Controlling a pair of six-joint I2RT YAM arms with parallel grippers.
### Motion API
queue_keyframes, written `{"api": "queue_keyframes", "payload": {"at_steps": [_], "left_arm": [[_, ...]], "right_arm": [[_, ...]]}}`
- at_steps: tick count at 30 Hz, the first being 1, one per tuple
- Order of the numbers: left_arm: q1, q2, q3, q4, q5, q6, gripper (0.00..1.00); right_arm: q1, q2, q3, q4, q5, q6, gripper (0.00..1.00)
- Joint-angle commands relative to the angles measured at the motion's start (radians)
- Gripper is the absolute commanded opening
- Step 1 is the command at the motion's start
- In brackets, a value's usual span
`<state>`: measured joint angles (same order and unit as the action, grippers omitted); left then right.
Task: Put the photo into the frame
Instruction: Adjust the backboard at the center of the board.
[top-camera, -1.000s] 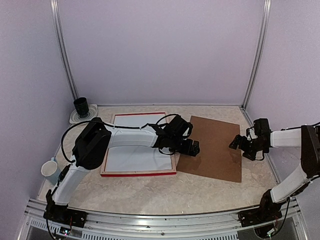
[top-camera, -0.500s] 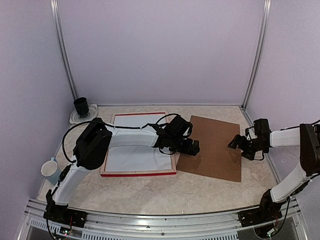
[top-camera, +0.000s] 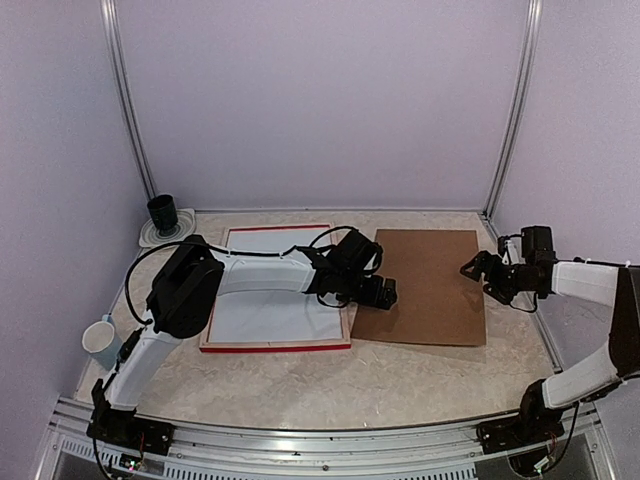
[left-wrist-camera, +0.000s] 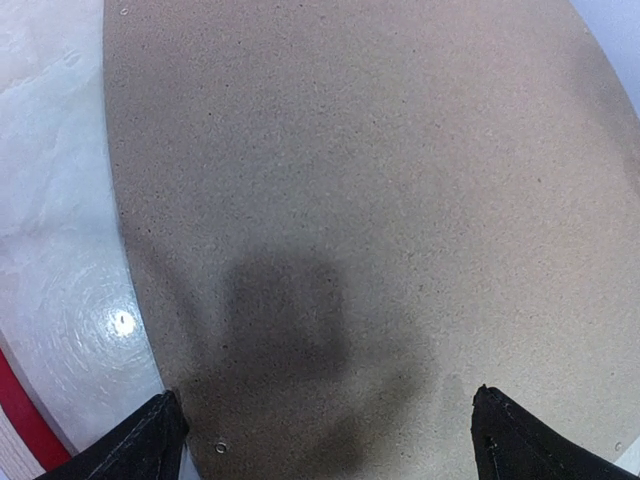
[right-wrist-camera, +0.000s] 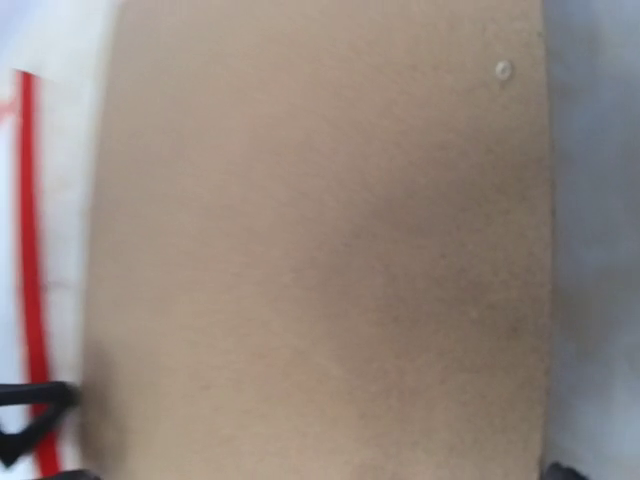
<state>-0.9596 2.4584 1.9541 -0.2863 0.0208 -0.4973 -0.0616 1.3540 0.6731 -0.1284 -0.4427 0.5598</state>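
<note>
Lilac walls close in a marbled beige table (top-camera: 300, 385). On its left half lies the frame (top-camera: 275, 347), flat, its red edge around a white sheet (top-camera: 265, 310) that fills it. Just right of it, touching its near corner, lies a brown board (top-camera: 430, 290). The left gripper (top-camera: 385, 293) hangs over that board's left edge with its fingers (left-wrist-camera: 150, 435) spread wide, gripping nothing. The right gripper (top-camera: 478, 270) is at the board's right edge, also spread but holding that side up off the table. A dark cup (top-camera: 162, 210) stands on a white dish (top-camera: 146, 238) in the back left corner, and a pale cup (top-camera: 100, 343) at the left edge (what is inside either cannot be seen).
</note>
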Motion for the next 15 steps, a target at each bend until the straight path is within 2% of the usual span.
{"api": "queue_keyframes", "payload": {"at_steps": [1,8,15], "left_arm": [[-0.009,0.055,-0.005,-0.028,0.053,-0.018,0.99],[-0.01,0.007,-0.077,0.038,0.075,-0.03,0.99],[-0.009,-0.005,-0.081,0.048,0.088,-0.029,0.99]], "right_arm": [[0.014,-0.061,0.049,0.032,-0.2,0.029,0.94],[0.014,-0.076,0.06,0.099,-0.327,0.092,0.94],[0.014,-0.084,0.082,0.227,-0.454,0.219,0.93]]}}
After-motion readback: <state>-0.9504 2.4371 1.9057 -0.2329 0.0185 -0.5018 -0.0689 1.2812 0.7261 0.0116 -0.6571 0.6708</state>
